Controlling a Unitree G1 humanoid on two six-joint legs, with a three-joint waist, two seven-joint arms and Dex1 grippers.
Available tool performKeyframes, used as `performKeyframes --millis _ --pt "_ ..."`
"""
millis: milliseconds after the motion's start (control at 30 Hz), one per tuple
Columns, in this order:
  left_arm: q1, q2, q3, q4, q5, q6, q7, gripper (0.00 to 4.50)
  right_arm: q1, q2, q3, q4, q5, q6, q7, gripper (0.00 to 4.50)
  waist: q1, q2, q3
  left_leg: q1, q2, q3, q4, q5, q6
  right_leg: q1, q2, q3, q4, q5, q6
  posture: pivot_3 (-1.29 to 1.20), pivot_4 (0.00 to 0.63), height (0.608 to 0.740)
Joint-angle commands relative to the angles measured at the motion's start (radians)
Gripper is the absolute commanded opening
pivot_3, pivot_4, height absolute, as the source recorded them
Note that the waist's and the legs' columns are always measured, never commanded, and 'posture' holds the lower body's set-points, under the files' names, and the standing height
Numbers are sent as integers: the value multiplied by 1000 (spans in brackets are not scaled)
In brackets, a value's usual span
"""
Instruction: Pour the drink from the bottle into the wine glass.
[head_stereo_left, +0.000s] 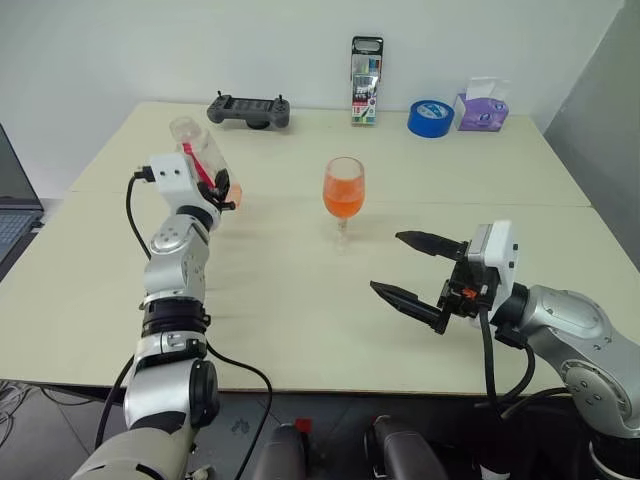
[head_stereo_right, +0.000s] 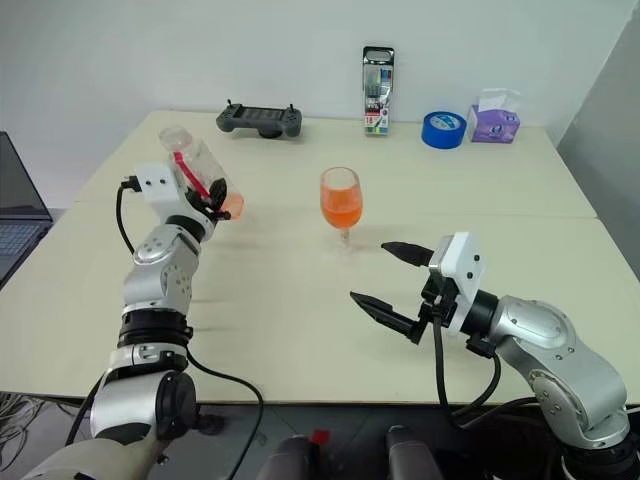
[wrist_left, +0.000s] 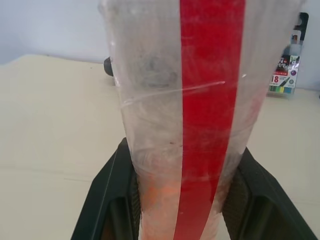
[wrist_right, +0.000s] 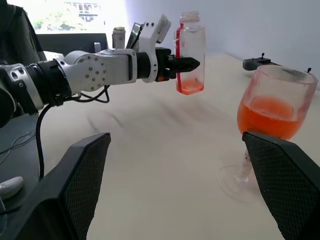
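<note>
1. Now the left gripper (wrist_right: 192, 63) is squeezed tight on the bottle (wrist_right: 190, 52), which stands upright, off the table (head_stereo_left: 300, 300).
2. The wine glass (head_stereo_left: 343, 190) holds the drink (head_stereo_left: 342, 200), between both arms.
3. The right gripper (head_stereo_left: 420, 270) is wide open, holding nothing.

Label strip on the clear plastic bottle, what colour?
Red vertical strip on the clear plastic bottle; left wrist view shows it best.
</note>
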Motion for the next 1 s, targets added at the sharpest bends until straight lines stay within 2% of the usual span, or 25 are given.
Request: performKeyframes --millis 33,367,600,867,900,1000 --pt "6 3 -7 9 6 -79 -18 1672 -28 13 -5 1 -2 -17 -14 4500 1 0 0 0 0 0 0 0 0 0 0 0 0 0 0 0 150 740" --pt "3 20 -29 233 48 -268 -63 1672 -18 36 4 4 -7 -17 -41 4500 0 0 0 0 -1 0 0 0 0 0 0 -1 -1 0 0 0 150 740" --pt "-20 32 -55 340 82 -316 -58 1672 -5 48 17 -1 -19 -25 -51 4500 0 0 -2 2 -2 1 -1 0 0 2 1 -1 -1 0 0 0 150 740" --pt "-19 27 -46 341 61 -296 -79 4223 -2 49 19 -4 -22 -22 -58 4500 -1 0 -2 5 -1 0 -2 0 0 6 2 -3 -3 0 1 0 150 740" --pt "-17 27 -46 338 61 -293 -80 4454 -2 49 19 -4 -21 -22 -59 4500 0 0 -2 5 -1 0 -2 0 0 6 2 -3 -3 0 1 0 150 740" --pt "-3 28 -44 315 56 -276 -86 4494 3 47 19 -8 -19 -20 -62 4500 -1 0 -2 5 -1 0 -2 0 0 6 2 -3 -3 0 1 0 150 740"
